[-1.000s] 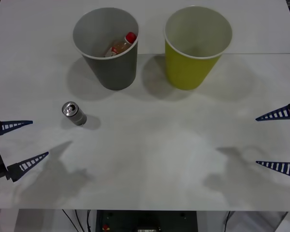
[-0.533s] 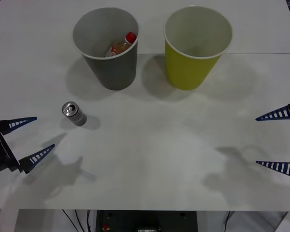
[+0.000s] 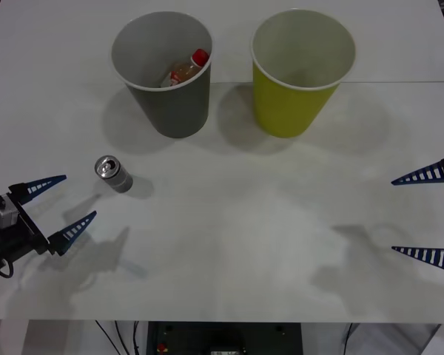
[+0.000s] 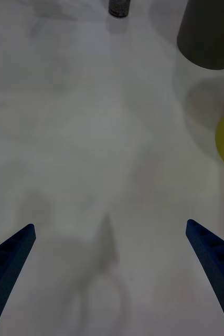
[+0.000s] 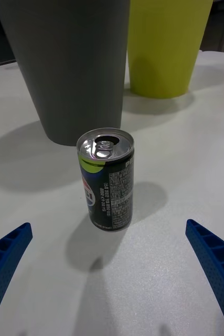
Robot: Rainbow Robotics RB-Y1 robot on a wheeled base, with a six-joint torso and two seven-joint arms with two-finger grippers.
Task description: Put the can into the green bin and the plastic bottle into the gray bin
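We see one can [image 3: 113, 172] standing upright on the white table [image 3: 229, 237], its long axis vertical and its pull-tab top facing up; the body is dark with fine print and a yellow-green band under the silvery lid. It sits at about seven o'clock from the gray bin [image 3: 163, 70], well apart from it. There are two bins: the gray one holds the single plastic bottle [image 3: 186, 69], lying tilted with its red cap toward two o'clock, and the green bin [image 3: 300, 70] stands just beside it at three o'clock. Our left gripper [image 3: 61, 205] hovers near the can at eight o'clock, fingers spread wide and holding nothing. Our right gripper [image 3: 426, 216] waits at the table's right edge, equally wide open and holding nothing.
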